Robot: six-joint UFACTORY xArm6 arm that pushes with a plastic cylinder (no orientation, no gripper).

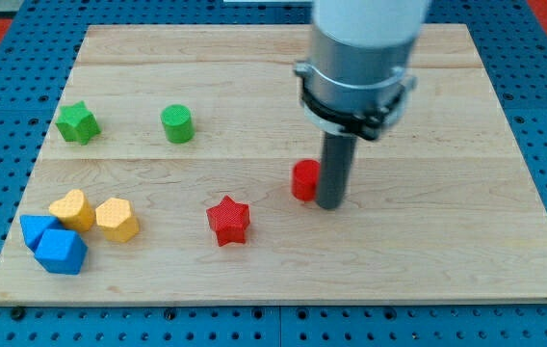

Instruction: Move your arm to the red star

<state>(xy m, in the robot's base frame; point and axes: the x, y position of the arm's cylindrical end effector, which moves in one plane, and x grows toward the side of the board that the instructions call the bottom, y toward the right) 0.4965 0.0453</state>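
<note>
Trouble could come if my tip, touching the red round block, with no jaws in view, shoves past the red star at eight o'clock.

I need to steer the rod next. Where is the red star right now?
The red star lies low on the board, just left of centre, down-left of the red cylinder beside my tip.
</note>
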